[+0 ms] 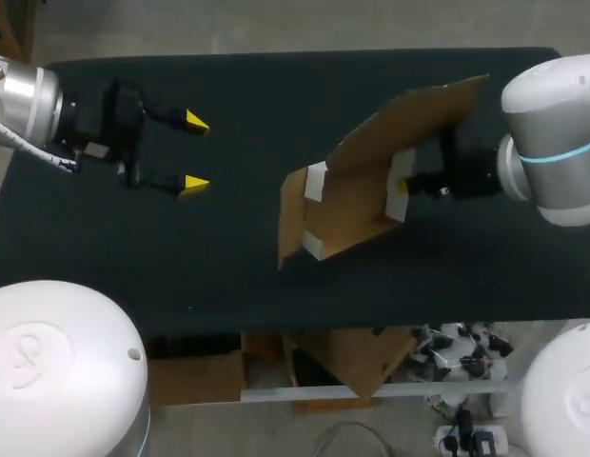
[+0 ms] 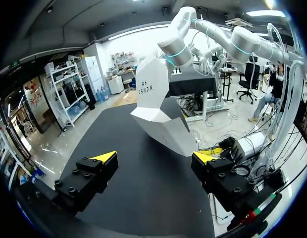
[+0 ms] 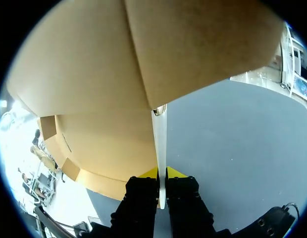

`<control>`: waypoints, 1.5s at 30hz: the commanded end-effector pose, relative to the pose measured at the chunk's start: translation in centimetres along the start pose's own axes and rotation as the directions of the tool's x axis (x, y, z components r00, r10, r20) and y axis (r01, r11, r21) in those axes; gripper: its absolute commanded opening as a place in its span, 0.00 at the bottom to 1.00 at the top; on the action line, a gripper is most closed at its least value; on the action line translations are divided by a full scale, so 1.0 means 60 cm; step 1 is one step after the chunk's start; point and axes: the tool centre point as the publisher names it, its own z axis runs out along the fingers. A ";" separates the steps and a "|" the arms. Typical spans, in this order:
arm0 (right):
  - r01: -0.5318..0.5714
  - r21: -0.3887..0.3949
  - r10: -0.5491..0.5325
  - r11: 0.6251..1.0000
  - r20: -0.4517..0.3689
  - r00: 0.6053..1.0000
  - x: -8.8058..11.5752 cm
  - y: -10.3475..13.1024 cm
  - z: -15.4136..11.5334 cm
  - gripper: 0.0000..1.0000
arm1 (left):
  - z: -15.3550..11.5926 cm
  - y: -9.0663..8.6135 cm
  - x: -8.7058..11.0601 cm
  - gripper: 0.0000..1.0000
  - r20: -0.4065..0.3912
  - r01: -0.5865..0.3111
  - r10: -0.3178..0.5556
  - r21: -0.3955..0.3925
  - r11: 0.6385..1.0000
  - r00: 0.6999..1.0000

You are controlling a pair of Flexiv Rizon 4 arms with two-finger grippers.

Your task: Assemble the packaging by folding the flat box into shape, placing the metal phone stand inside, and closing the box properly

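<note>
Box half-folded, tilted at right-middle of counter; right tool clamps one wall edge, likely steadying it for flap folding. Left tool spread wide, holding nothing, well apart at left, probably waiting.

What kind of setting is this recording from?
Probably a robotics lab test bench: a black-covered table, the left gripper open over it, and the right gripper pinching a flap of a half-folded cardboard box.
</note>
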 end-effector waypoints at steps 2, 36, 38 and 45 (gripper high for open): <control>-0.015 0.107 0.014 0.994 0.008 1.000 -0.002 0.005 0.001 0.00 | -0.003 -0.001 0.001 1.00 -0.003 0.001 -0.001 -0.003 1.000 1.000; -0.265 0.424 0.172 0.866 0.245 0.954 -0.026 -0.013 -0.033 0.00 | -0.031 0.013 -0.010 1.00 0.053 0.013 -0.005 -0.152 0.988 0.999; -0.265 0.424 0.172 0.866 0.245 0.954 -0.026 -0.013 -0.033 0.00 | -0.031 0.013 -0.010 1.00 0.053 0.013 -0.005 -0.152 0.988 0.999; -0.265 0.424 0.172 0.866 0.245 0.954 -0.026 -0.013 -0.033 0.00 | -0.031 0.013 -0.010 1.00 0.053 0.013 -0.005 -0.152 0.988 0.999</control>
